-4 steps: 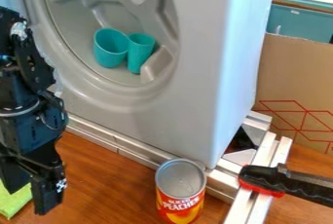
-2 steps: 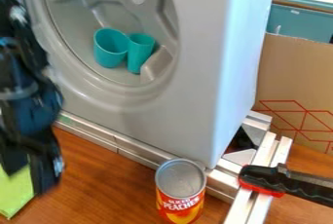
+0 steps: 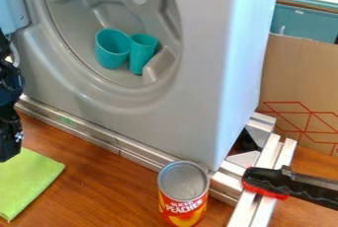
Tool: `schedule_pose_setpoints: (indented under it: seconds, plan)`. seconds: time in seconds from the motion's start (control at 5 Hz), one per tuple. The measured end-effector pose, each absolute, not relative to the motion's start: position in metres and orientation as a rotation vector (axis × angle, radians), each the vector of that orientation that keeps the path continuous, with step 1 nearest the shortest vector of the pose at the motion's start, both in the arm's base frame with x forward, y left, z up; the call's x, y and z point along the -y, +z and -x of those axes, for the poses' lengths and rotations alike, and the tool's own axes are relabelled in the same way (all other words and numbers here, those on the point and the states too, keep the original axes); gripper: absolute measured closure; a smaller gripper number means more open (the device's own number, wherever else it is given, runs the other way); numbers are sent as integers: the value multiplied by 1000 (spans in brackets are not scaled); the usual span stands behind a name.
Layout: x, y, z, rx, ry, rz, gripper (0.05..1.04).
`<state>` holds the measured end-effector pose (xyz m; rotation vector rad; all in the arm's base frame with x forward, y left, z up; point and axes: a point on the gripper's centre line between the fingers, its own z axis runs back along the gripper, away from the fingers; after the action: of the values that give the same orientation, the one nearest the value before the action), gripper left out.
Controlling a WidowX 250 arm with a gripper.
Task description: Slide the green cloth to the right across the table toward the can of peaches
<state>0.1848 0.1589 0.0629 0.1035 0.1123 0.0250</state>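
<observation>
The black gripper [image 3: 9, 134] hangs at the left edge, partly cut off by the frame, above the back part of a green cloth [image 3: 26, 181] lying on the wooden table. Two teal cups [image 3: 112, 49] stand side by side inside the round opening of a grey washer-like drum. Near the front edge, a can with a red and yellow label [image 3: 183, 196] stands upright on the table, well to the right of the gripper.
The grey machine housing [image 3: 191, 107] rises behind the table, with a metal rail [image 3: 119, 144] along its base. At right are a black-and-red clamp handle [image 3: 284, 181], white metal bars and a cardboard box [image 3: 300, 83].
The arm and gripper have moved left, partly out of the frame, uncovering more of the green cloth. The cups and can have stayed put.
</observation>
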Motion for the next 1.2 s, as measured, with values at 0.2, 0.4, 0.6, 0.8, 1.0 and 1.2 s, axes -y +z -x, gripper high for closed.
schedule_pose_setpoints:
  seconds: [0.2, 0.4, 0.6, 0.8, 1.0, 1.2]
  plan:
    - [-184, 40, -177, -203, 107, -294, 83]
    - [-189, 16, -177, -259, 79, -318, 83]
    - [-192, 2, -186, -209, 57, -327, 83]
    - [-185, -10, -191, -148, 49, -298, 83]
    - [-173, -19, -191, -91, 55, -256, 83]
    - [-146, -23, -193, -26, 81, -123, 83]
